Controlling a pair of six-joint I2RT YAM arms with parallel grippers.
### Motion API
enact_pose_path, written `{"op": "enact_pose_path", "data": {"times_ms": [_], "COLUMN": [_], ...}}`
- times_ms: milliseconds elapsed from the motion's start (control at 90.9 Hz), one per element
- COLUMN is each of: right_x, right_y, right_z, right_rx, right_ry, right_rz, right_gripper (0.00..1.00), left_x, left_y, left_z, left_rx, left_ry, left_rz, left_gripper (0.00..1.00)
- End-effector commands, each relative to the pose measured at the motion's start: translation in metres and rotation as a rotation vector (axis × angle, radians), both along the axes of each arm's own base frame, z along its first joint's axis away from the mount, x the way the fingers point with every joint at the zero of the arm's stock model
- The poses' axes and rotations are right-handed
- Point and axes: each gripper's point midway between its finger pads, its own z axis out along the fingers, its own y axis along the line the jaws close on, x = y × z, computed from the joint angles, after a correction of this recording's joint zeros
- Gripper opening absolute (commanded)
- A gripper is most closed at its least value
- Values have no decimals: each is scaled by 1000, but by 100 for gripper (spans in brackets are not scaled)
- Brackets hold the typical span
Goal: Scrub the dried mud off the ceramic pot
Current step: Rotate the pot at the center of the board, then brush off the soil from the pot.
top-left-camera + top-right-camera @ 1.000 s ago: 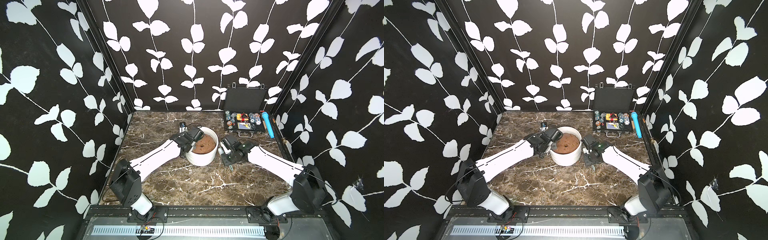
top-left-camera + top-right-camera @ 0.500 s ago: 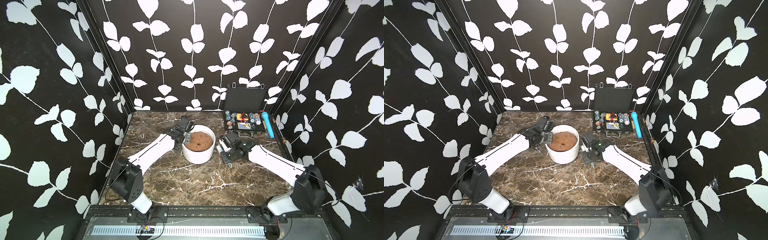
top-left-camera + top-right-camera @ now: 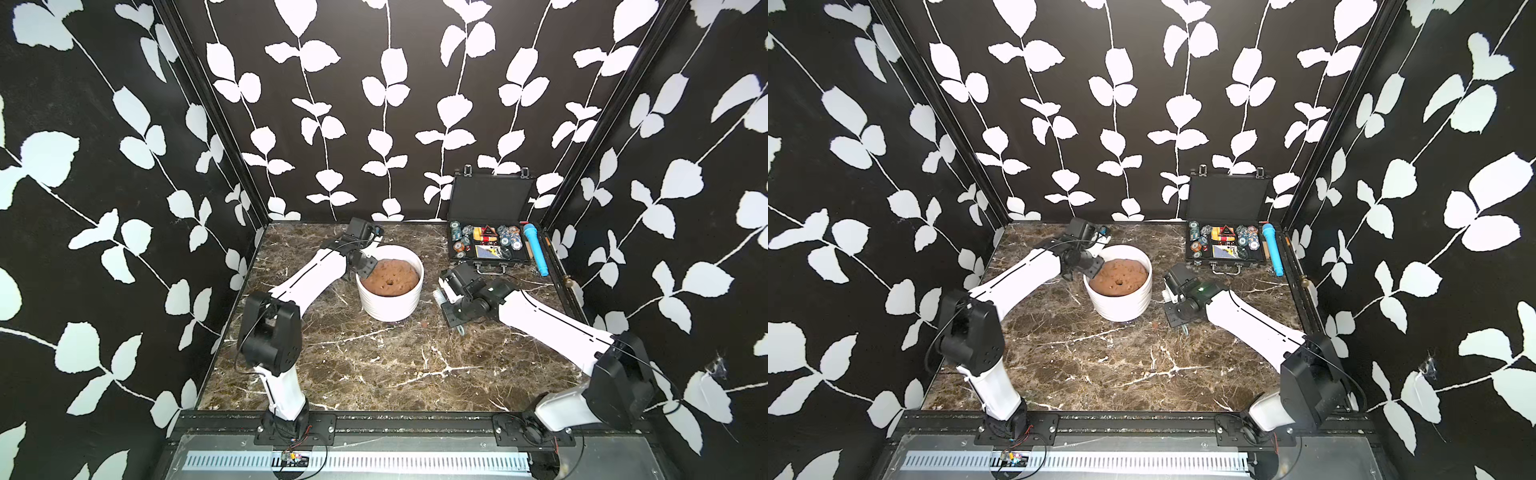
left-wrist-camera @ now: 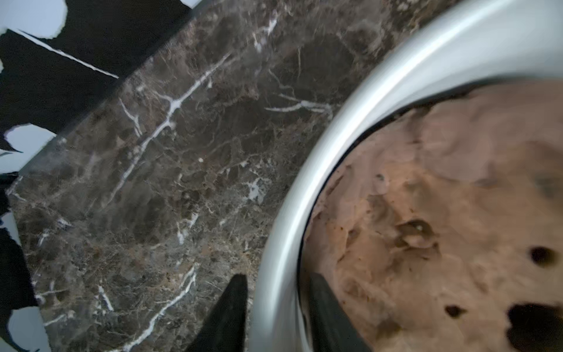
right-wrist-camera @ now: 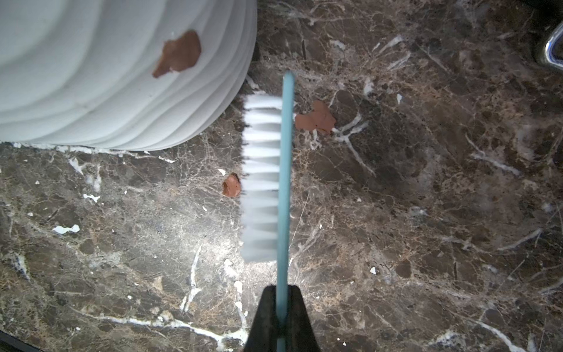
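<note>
The left gripper (image 4: 276,277) stood partly open astride the thick rounded rim of the wide white ribbed ceramic pot (image 3: 390,305). One finger was outside the wall and one inside, beside the lumpy brown mound (image 3: 390,276); it clamped the rim. The pot sat mid-table, toward the back. A flat reddish-brown smear of dried mud (image 5: 178,53) clung to its wall on the side facing the right arm. Loose reddish-brown flakes (image 5: 315,119) lay near its base.

The right gripper (image 5: 281,294) was closed tight on the thin teal-handled, white-bristled brush (image 5: 286,183), whose bristles faced the pot without touching it.

Judgement: even with the rim clamped, a brush stroke could shove or tip the pot, and the thin handle could twist in the jaws.

The surface was a brown marble-patterned tabletop (image 3: 374,365). Black walls with white leaf vines enclosed it, and an open black hinged case (image 3: 490,249) sat at the rear right.
</note>
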Motion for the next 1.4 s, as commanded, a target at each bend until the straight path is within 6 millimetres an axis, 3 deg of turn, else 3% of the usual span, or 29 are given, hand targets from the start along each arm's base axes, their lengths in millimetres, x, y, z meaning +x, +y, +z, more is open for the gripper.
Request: {"op": "enact_pose_path", "data": {"times_ms": [0,198,374,473,583,759,869,1012,1276,1386], "right_x": [4,4,4,5,8,17,27,35,34,29], "right_y": [4,3,4,3,2,-2,3,10,14,20], "right_z": [15,17,15,16,19,21,26,34,34,33], "right_rx": [44,45,42,46,52,43,98,121,169,205], "right_ry": [-28,-32,-25,-28,-34,-47,-76,-94,-88,-65], "right_rz": [-15,-19,-10,-12,-13,-19,-13,16,30,41], "right_gripper": [0,0,0,0,0,0,0,0,0,0], "left_x": [-5,-11,-22,-40,-70,-128,-144,-161,-151,-140], "left_y": [8,18,25,32,47,40,22,8,-13,-13], "left_z": [8,40,103,108,112,95,76,47,23,33], "left_rx": [34,17,-108,-158,-80,-236,-380,-370,-394,-415], "left_ry": [27,-5,-125,-81,-108,-45,26,103,114,58], "left_rz": [-28,49,150,284,482,755,838,933,963,972], "left_gripper": [61,68,69,68,69,70,74,74,73,73]}}
